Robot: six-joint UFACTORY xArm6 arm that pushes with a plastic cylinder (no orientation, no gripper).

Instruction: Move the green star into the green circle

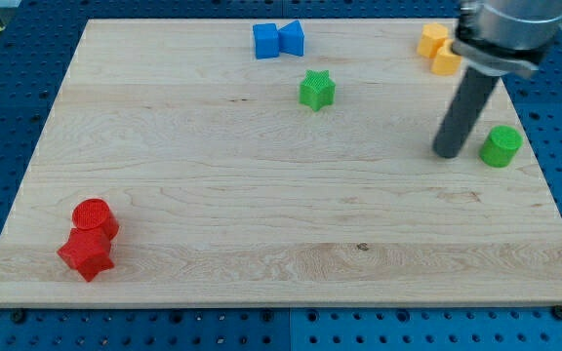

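The green star (316, 90) lies on the wooden board near the view's top, a little right of the middle. The green circle (501, 146), a short green cylinder, stands near the board's right edge. My tip (447, 153) rests on the board just left of the green circle, with a small gap between them, and far to the right of and below the green star.
A blue cube (265, 41) and a second blue block (292, 38) sit at the top centre. Yellow blocks (439, 49) sit at the top right, partly behind the rod. A red cylinder (95, 217) and a red star (87, 254) sit at the bottom left.
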